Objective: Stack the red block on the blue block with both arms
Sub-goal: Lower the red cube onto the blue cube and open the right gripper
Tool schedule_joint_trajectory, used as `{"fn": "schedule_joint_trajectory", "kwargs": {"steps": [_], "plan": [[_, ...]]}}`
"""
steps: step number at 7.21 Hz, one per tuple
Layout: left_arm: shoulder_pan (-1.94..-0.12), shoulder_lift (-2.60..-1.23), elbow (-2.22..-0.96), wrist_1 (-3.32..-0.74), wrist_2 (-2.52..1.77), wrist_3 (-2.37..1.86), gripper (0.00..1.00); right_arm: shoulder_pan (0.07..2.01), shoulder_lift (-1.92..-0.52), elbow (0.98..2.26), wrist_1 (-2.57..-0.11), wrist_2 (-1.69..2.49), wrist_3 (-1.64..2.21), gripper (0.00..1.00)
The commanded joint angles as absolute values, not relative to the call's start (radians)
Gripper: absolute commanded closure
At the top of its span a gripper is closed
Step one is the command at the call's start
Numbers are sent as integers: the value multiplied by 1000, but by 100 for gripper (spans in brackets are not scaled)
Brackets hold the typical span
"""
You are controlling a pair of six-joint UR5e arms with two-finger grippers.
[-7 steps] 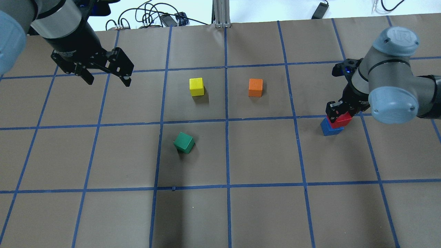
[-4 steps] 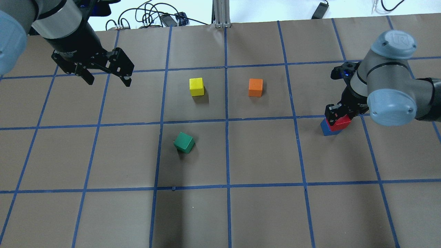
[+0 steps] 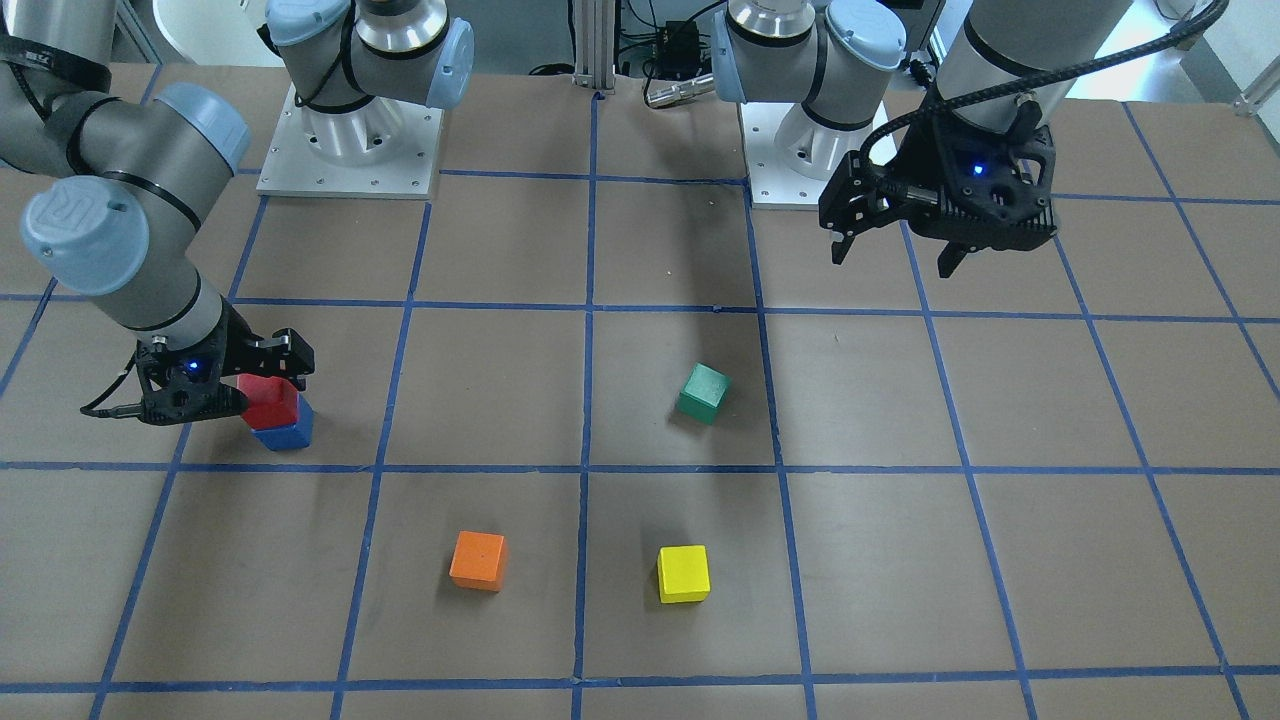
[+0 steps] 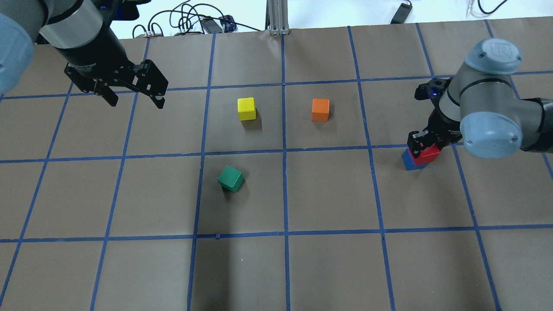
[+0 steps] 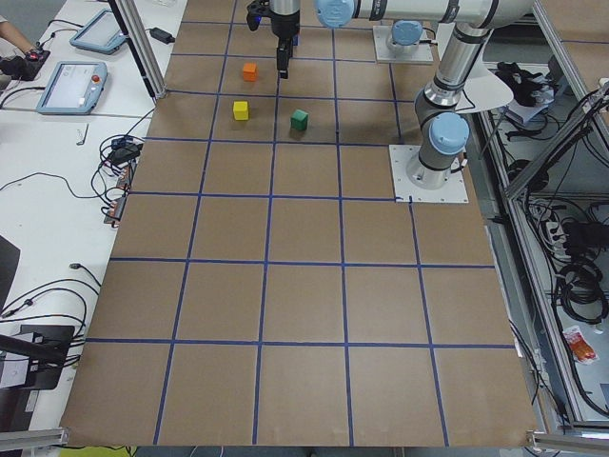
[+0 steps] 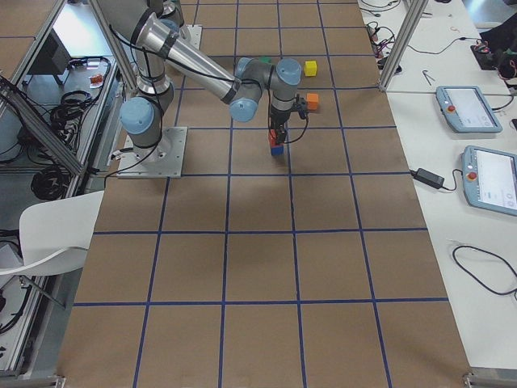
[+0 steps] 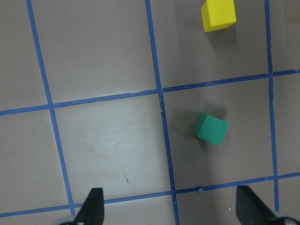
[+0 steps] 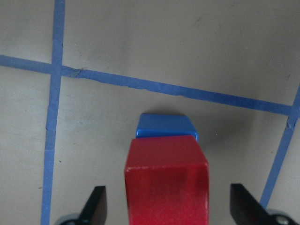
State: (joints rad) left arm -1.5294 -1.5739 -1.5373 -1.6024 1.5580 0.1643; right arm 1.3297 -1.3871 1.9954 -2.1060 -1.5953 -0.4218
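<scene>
The red block [image 3: 268, 400] sits on the blue block [image 3: 290, 436], slightly offset, at the table's right side in the overhead view. There the red block [image 4: 427, 153] partly covers the blue block [image 4: 410, 163]. My right gripper [image 4: 425, 149] is low around the red block. In the right wrist view the red block [image 8: 166, 183] stands between my wide-apart fingers [image 8: 96, 206] with gaps on both sides, the blue block [image 8: 166, 127] beneath it. My left gripper [image 4: 136, 103] is open and empty, held high over the far left; it also shows in the front view [image 3: 892, 262].
A green block [image 4: 231, 178] lies rotated near the middle. A yellow block [image 4: 246, 108] and an orange block [image 4: 320, 109] sit farther back. The left wrist view shows the green block [image 7: 211, 129] and the yellow block [image 7: 218, 14] below. Blue tape lines grid the brown table.
My right gripper opened wider, releasing the red block on the blue block. The left arm has not moved.
</scene>
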Motion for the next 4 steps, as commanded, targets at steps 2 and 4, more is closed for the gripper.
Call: {"fn": "schedule_joint_trajectory", "kwargs": {"steps": [2, 4], "plan": [[-1529, -1574, -1537, -1601, 1557, 164, 0, 1330, -1411, 1945, -2035, -1600, -390, 0], [-1529, -1574, -1537, -1601, 1557, 164, 0, 1344, -1462, 1803, -1796, -1589, -278, 0]]}}
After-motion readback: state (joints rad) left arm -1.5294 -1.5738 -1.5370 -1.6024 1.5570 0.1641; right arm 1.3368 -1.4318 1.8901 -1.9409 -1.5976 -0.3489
